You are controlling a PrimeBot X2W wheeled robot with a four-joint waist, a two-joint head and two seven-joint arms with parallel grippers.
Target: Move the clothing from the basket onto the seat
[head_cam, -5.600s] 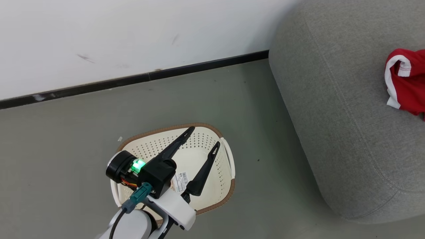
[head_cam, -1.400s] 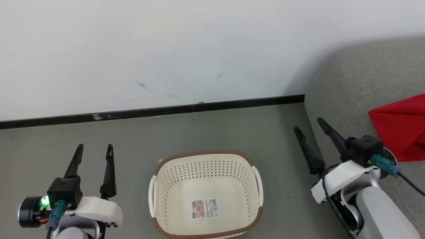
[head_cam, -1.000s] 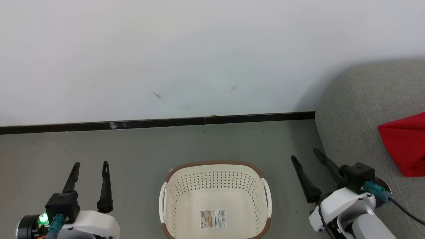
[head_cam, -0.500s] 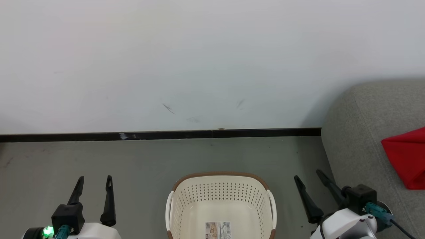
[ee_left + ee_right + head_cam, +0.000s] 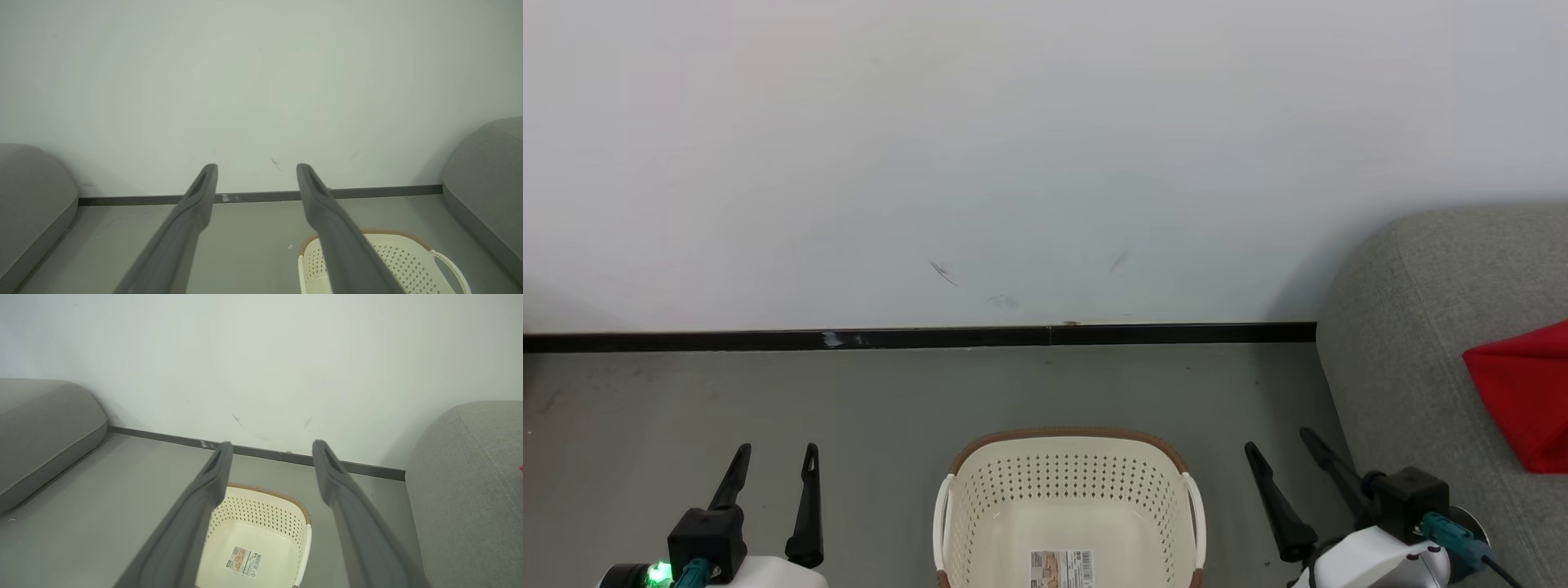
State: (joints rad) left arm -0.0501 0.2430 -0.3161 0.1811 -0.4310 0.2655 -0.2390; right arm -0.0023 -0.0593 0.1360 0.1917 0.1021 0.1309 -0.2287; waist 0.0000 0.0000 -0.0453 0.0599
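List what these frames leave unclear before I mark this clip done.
Clothing: cut off by the head view's right edge, so how much lies on the seat is unknown.
Basket: near half cut off by the head view's bottom edge. In the right wrist view, a finger of the right gripper covers its left side.
Sticker: print too small to read in either view.

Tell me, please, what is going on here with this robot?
The robot is shifting laundry from the basket to the seat. The basket's visible floor is bare except for a sticker, and red clothing lies on the seat. The left gripper and right gripper hover open on either side of the basket, holding nothing.
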